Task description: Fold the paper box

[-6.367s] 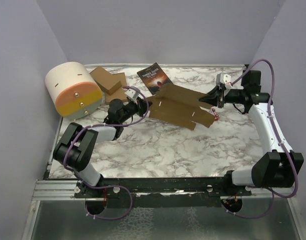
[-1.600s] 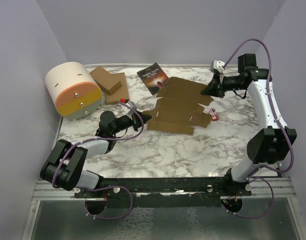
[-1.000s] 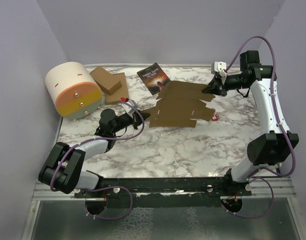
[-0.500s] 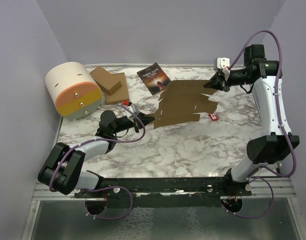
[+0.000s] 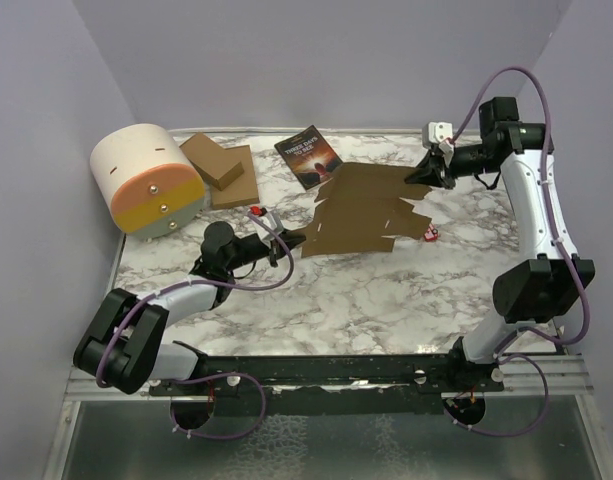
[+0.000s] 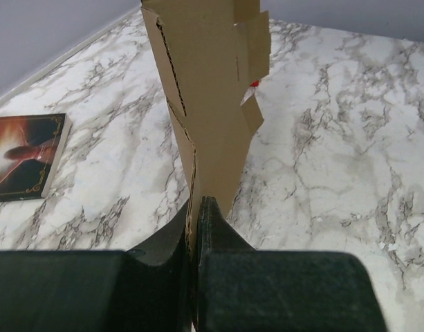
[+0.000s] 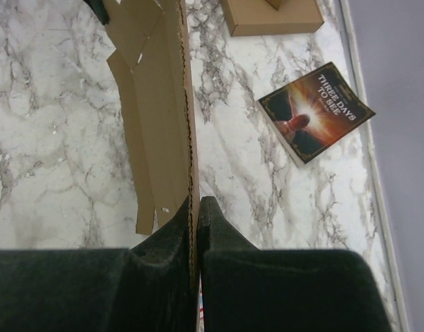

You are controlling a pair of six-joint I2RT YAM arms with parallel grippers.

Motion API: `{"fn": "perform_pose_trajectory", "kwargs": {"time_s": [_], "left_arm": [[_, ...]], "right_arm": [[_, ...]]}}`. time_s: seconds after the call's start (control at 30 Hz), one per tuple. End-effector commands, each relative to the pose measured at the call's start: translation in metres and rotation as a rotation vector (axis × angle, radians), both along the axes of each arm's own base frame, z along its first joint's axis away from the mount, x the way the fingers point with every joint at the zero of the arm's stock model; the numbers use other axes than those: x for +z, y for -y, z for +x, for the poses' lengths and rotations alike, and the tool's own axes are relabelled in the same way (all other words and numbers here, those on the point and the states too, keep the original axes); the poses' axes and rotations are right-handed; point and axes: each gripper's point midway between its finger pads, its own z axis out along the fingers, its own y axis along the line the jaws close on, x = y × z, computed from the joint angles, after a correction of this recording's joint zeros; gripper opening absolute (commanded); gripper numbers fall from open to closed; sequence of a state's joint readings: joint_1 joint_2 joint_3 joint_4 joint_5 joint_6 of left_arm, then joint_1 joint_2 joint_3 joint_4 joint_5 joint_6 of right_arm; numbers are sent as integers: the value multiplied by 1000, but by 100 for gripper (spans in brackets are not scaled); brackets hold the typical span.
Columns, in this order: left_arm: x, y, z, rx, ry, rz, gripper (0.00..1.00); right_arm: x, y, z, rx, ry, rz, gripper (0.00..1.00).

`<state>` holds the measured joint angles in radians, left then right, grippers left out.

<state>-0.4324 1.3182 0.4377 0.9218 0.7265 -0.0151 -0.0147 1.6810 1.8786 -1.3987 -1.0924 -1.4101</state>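
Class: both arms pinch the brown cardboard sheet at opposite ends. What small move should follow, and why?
Probably ease the right fingers toward the left fingers to start bending a crease: the paper box is an unfolded sheet, clamped at both ends.

Paper box [image 6: 212, 90] cropped at the left wrist view's top edge, book [image 6: 21, 155] cut at its left, red object [image 5: 432, 234] too small to identify

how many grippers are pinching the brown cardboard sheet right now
2. The left gripper is shut on the left end of the paper box. The right gripper is shut on its far right edge. No others are in view.
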Motion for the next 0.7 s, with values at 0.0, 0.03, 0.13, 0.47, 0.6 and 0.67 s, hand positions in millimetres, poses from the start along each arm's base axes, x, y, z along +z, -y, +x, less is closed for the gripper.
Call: {"fn": "perform_pose_trajectory", "kwargs": {"time_s": [0.0,0.03,0.13,0.47,0.6,0.67], "left_arm": [[-20,-7,4,45,28,69,0],[-23,-6,4,40,20,72,0],[-33,-5,4,31,-2,80,0],[-36,-1,7,-14,-19,24,0],[-41,-18,28,120,-42,39,8],[-42,-30,39,209,-51,47,17]], "right_arm": [[-9,2,-6,12,6,-20,1],[-12,2,-5,12,-3,-20,1],[-23,2,-1,8,-33,-16,1],[-43,-2,15,43,2,-18,1],[-42,-1,15,44,13,-29,1],[-43,0,14,42,8,-35,1]]}}
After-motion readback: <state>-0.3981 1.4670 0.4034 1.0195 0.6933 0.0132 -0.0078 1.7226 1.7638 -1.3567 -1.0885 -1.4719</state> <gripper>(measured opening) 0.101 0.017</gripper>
